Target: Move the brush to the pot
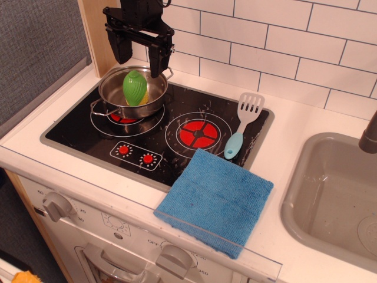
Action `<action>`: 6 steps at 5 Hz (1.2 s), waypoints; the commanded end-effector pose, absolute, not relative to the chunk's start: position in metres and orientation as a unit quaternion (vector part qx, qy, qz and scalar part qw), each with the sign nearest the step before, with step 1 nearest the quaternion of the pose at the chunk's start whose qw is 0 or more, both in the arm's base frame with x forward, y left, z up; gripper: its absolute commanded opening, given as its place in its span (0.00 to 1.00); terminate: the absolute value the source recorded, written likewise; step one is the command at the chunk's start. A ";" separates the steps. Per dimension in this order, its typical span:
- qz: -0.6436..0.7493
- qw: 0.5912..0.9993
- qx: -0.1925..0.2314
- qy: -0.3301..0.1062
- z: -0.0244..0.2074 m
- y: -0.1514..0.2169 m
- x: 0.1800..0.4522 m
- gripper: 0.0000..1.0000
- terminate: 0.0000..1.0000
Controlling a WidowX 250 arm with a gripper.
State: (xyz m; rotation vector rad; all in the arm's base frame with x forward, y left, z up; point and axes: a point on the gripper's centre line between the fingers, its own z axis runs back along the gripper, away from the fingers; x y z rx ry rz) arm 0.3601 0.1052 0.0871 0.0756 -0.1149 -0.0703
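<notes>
The brush (242, 125) is laid flat on the right part of the black cooktop (159, 127), with its pale slotted head pointing far and its light-blue handle pointing near. Its handle end is found just beside the far edge of the blue cloth (215, 200), and whether the two touch cannot be told. The brush lies close to the right edge of the cooktop, with the red burner ring (198, 134) just to its left. Open room is left above the brush and on the white tabletop (294, 127) to its right, up to the rim of the grey sink (294, 194).

The pot (131, 94) is set on the far left burner, well apart from the brush. A green-and-yellow egg-shaped object (135, 88) is held inside it, but much of the pot's floor is left bare. The black gripper (139, 53) is hung above the pot's far side, the jaws spread wide with nothing between them; the right one is seen close to the pot's far rim. The tiled wall (283, 41) is close behind.

One brush, one pot, one egg-shaped object, one cloth and one sink are counted. Two burner rings are seen, two small red control marks (135, 154) on the near strip of the cooktop, and two grey knobs (56, 206) on the front panel below. The cloth overhangs the near edge of the cooktop.
</notes>
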 end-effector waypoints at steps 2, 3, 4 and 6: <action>-0.076 0.994 0.032 -0.066 0.084 0.057 0.363 1.00 0.00; -0.122 0.989 0.032 -0.075 0.082 0.016 0.363 1.00 0.00; -0.163 0.983 0.024 -0.079 0.073 -0.024 0.368 1.00 0.00; -0.169 0.985 -0.014 -0.040 0.030 -0.059 0.378 1.00 0.00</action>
